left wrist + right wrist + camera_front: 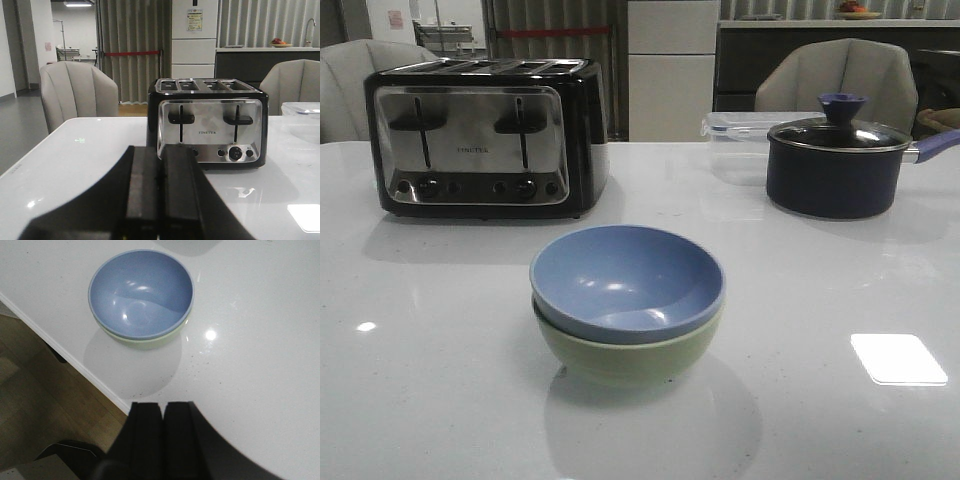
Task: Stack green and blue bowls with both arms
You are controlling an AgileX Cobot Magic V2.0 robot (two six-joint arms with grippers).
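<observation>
The dusty blue bowl (625,280) sits nested inside the pale green bowl (630,362) at the middle of the white table (440,380). In the right wrist view the blue bowl (141,292) hides all but a sliver of the green bowl (150,344). My right gripper (163,406) is shut and empty, raised above the table's near edge, apart from the bowls. My left gripper (161,150) is shut and empty, facing the toaster. Neither gripper shows in the front view.
A black and steel toaster (485,135) stands at the back left, also in the left wrist view (210,120). A dark navy pot with glass lid (835,160) and a clear plastic box (735,130) stand at the back right. Chairs stand behind the table.
</observation>
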